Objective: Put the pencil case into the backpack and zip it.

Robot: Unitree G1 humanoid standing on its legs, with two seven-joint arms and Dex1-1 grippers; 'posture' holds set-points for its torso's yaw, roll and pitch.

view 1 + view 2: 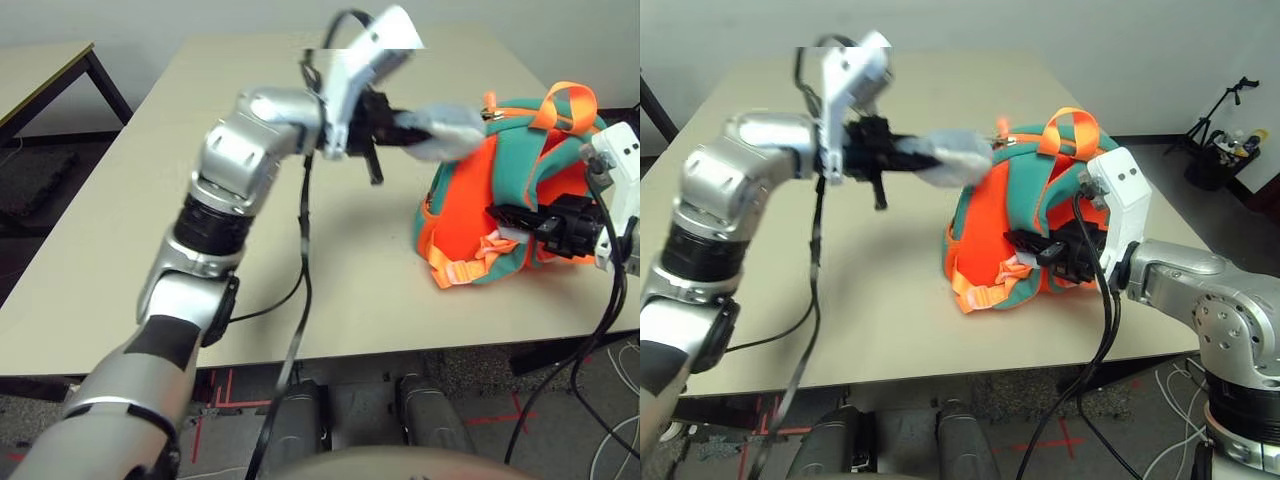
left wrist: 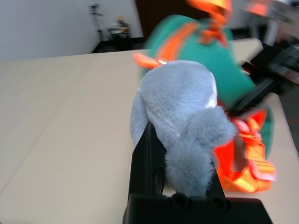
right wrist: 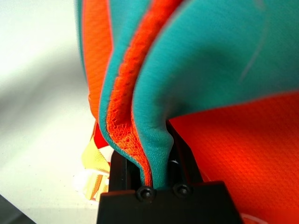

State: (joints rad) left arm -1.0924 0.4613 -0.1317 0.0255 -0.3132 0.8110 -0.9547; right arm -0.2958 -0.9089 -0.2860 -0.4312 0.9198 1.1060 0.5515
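Teal-orange backpack (image 1: 520,190), one grey plush pencil case, two end effectors clamped.

A beige table (image 1: 200,250) stands before a tripod (image 1: 1220,110) by the wall.

A beige table (image 1: 250,300) stands by a white wall (image 1: 150,20); a second table (image 1: 40,70) sits left, cables (image 1: 610,440) on the floor.

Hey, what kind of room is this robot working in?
Probably a lab or test room, not a home: plain beige table, red tape marks on the speckled floor, loose cables trailing there, and a tripod with gear against the white wall.
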